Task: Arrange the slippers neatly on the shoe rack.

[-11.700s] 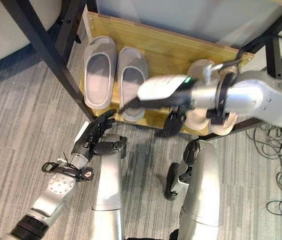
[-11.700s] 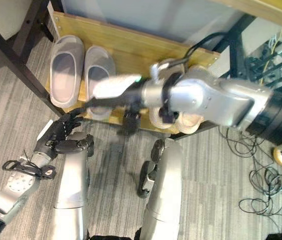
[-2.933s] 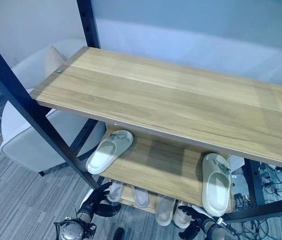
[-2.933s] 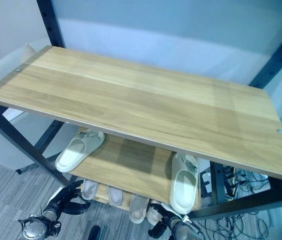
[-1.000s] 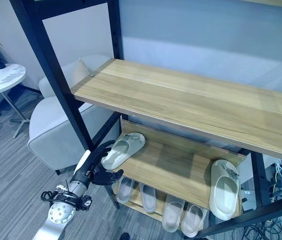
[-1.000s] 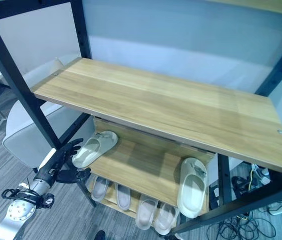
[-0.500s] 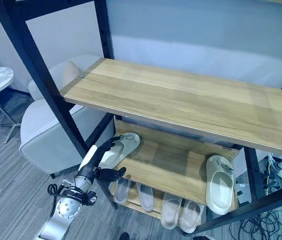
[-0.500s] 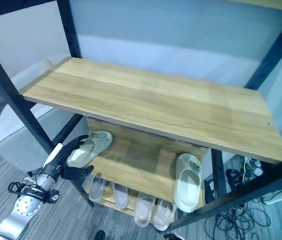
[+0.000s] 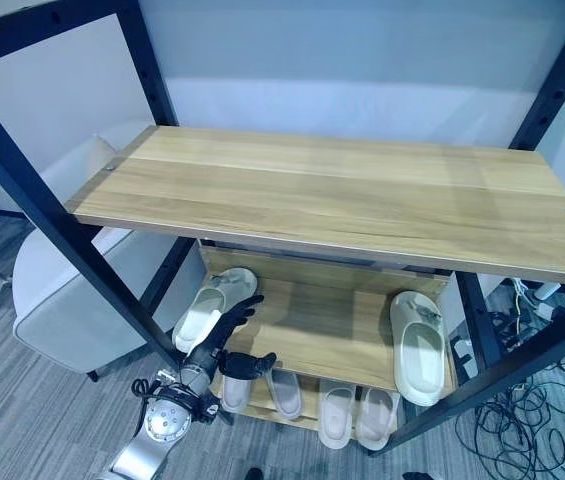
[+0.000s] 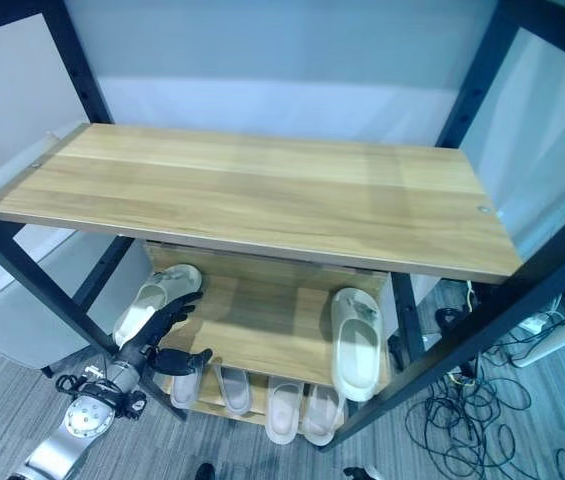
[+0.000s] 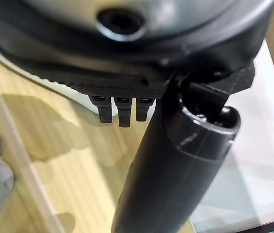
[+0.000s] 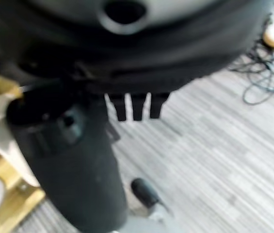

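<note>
I count six slippers on the shoe rack (image 9: 342,195): two on the middle shelf (image 9: 332,325), a left slipper (image 9: 212,305) and a right slipper (image 9: 417,345) well apart, and four slippers (image 9: 307,400) in a row on the bottom shelf. My left robot hand (image 9: 224,335) reaches in beside the left slipper with fingers spread, holding nothing. The right robot hand (image 12: 78,155) hangs over the floor with straight fingers.

My left hand (image 9: 224,340) is up in front of me, at the end of my silver-grey arm that comes in from low on my left. Its fingers (image 9: 245,304) are straight and spread out, pointing away from me. My thumb (image 9: 254,361) sticks out to the side, apart from the fingers. My right hand (image 12: 73,160) shows from its wrist, fingers straight, thumb out, holding nothing.
</note>
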### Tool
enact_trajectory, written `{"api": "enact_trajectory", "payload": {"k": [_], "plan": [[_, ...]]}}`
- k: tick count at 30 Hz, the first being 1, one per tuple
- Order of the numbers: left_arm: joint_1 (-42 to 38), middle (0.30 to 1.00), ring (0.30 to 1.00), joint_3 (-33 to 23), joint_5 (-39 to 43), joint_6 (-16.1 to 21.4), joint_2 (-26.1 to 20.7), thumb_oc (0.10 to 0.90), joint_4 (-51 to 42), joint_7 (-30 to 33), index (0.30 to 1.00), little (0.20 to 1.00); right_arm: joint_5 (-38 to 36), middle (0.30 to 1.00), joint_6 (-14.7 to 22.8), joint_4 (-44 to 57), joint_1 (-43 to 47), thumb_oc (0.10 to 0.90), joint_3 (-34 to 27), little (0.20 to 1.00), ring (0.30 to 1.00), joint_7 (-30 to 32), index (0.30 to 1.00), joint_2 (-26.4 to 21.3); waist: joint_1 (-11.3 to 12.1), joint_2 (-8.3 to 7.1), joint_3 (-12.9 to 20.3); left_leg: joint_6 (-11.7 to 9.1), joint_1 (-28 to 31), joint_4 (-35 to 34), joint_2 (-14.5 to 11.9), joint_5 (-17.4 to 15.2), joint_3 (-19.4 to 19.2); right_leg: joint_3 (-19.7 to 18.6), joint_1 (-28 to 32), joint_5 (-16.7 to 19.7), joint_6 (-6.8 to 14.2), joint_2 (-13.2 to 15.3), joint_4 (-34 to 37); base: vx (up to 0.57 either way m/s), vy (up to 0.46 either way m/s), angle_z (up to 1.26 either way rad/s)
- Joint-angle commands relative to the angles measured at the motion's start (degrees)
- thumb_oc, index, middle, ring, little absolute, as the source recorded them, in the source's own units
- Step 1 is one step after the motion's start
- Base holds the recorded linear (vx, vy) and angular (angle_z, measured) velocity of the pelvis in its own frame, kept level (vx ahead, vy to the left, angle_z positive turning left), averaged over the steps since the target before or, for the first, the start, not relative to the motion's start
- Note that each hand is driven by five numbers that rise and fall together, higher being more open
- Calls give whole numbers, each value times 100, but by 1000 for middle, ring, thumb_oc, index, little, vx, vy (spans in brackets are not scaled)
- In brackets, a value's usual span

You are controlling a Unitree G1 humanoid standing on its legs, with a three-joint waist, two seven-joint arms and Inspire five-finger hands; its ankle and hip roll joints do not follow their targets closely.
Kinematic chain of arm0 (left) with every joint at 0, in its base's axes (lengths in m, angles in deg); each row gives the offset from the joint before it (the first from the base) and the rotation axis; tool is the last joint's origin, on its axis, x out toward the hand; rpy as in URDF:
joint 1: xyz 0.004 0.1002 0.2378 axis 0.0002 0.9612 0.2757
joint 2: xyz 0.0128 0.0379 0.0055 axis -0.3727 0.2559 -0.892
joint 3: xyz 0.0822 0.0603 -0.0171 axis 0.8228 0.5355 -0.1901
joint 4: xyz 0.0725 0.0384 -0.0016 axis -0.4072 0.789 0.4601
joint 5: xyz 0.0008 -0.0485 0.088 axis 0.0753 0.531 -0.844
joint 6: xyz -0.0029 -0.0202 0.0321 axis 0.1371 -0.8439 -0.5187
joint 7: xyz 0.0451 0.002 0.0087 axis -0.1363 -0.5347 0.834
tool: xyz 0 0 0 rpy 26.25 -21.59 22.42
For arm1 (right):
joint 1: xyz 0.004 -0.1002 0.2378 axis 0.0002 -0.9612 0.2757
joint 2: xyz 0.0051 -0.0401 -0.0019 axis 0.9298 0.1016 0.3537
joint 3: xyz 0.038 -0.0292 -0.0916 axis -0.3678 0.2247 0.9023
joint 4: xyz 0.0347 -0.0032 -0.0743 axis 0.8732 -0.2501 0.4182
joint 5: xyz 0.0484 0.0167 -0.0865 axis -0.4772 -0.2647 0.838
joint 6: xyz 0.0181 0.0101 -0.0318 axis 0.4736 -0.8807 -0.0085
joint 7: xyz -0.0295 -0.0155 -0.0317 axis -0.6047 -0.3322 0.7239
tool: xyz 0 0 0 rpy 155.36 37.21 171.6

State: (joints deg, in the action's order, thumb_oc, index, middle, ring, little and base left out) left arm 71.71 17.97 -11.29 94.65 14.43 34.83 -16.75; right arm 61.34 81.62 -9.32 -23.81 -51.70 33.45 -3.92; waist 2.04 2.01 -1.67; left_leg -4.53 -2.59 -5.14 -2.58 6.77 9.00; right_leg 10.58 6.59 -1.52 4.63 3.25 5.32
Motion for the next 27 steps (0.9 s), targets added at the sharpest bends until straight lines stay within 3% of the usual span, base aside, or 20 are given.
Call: {"api": "enact_trajectory", "payload": {"k": [1,10,19,27], "plan": [[-823,900,900,-456,-146,431,-59,800,-427,193,900,900,-47,900,86,-5,259,800,31,900,900,143,900,-270,29,-203,-3,200,250,14,290,-588,-311,-508,-432,55,141,-77,-32,0,0,0],[-1238,900,900,-529,-1197,426,-554,800,-522,548,900,900,61,900,115,69,252,800,146,900,900,131,900,-269,-8,-128,-9,167,230,14,295,-578,-325,-498,-460,49,163,-59,-32,0,0,0],[-1620,900,900,-655,-1713,421,-1057,800,-225,702,900,900,142,900,148,269,246,800,235,900,900,48,900,-410,-47,-9,-25,143,116,14,305,-524,-377,-499,-583,86,197,-33,-32,0,0,0],[-1846,900,900,-641,-2239,362,-1319,800,49,843,900,900,171,900,210,457,154,800,272,900,900,6,900,-439,-85,-6,3,140,144,14,293,-546,-386,-483,-546,65,206,-38,-32,0,0,0]]}}
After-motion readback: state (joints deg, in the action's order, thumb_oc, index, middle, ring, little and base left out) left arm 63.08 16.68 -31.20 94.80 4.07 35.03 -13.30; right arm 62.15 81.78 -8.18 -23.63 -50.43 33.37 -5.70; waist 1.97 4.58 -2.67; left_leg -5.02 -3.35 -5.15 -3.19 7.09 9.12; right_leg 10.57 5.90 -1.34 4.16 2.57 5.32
